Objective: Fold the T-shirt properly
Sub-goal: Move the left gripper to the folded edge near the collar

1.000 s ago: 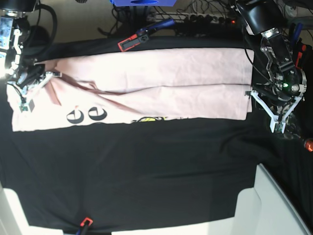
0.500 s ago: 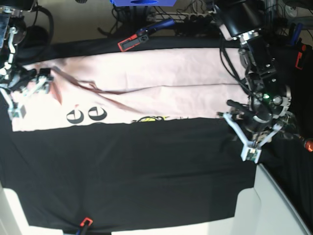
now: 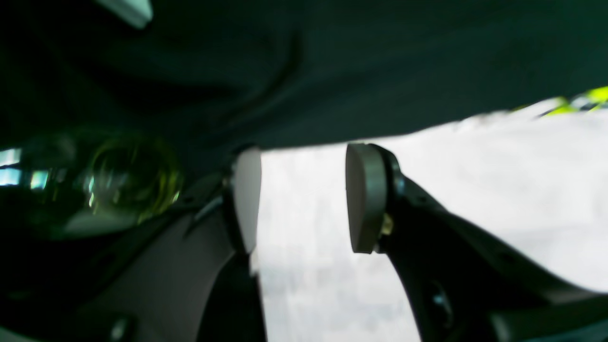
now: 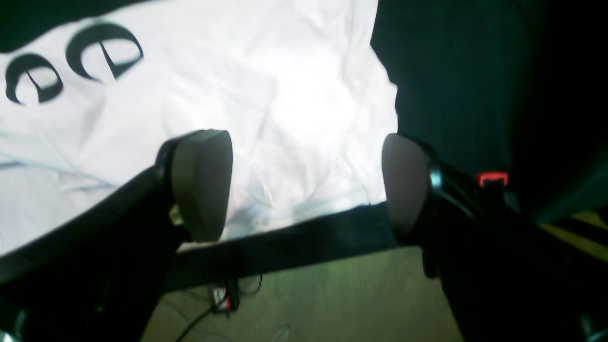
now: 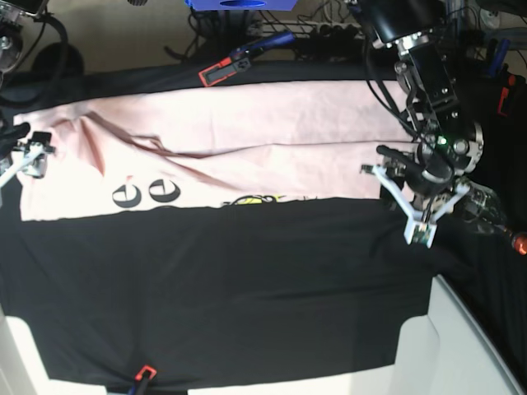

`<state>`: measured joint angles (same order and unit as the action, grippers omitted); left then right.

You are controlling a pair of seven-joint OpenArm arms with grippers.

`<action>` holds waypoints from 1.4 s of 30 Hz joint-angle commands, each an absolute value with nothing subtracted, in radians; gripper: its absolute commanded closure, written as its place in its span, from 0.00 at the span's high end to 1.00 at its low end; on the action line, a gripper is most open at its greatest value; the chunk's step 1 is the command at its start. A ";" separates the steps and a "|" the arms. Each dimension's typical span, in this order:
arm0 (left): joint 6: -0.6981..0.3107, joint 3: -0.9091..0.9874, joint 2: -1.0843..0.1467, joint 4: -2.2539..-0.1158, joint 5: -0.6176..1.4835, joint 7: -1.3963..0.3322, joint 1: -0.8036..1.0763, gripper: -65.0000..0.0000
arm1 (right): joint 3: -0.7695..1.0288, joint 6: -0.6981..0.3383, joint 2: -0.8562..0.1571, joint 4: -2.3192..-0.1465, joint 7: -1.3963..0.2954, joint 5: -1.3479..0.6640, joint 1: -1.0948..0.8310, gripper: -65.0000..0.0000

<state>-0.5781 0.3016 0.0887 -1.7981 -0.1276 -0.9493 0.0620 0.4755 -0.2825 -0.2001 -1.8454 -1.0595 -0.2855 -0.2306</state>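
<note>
Left wrist view: the left gripper (image 3: 303, 197) has its jaws parted with nothing between them. Behind the gap lies the pale cloth of the T-shirt (image 3: 498, 190), and the black table cloth (image 3: 332, 71) fills the upper part of the view. The fingertips sit right at the line where shirt meets table cloth, with a streak of yellow print showing far along that edge.

Right wrist view: the right gripper (image 4: 306, 185) is spread wide and empty. A second ago it was pinched on the shirt's end; now it has let go and hangs just off that end, with the shirt's corner and two black letters (image 4: 71, 59) lying slack beyond its pads. The floor shows past the table cloth's edge, so this hand has drawn outward.

Base view: measured from the T-shirt (image 5: 247, 140), the right gripper (image 5: 18, 158) now sits at its far left end, clear of the cloth, while the left gripper (image 5: 412, 202) has swung in from beyond the right end to the shirt's lower right corner. The shirt lies as a long band across the upper part of the table cloth (image 5: 230, 288), long axis running side to side, a lengthwise crease down its middle, and letters peeking out along the lower edge on the left. I'd judge the lengthwise fold just laid down and released, with the crosswise folds still to come.
</note>
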 commanded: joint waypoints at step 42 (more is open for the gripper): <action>-0.572 0.622 0.039 -1.538 -0.119 -0.931 -0.002 0.43 | 0.478 -0.286 -0.191 -1.860 -1.036 -0.295 -0.280 0.73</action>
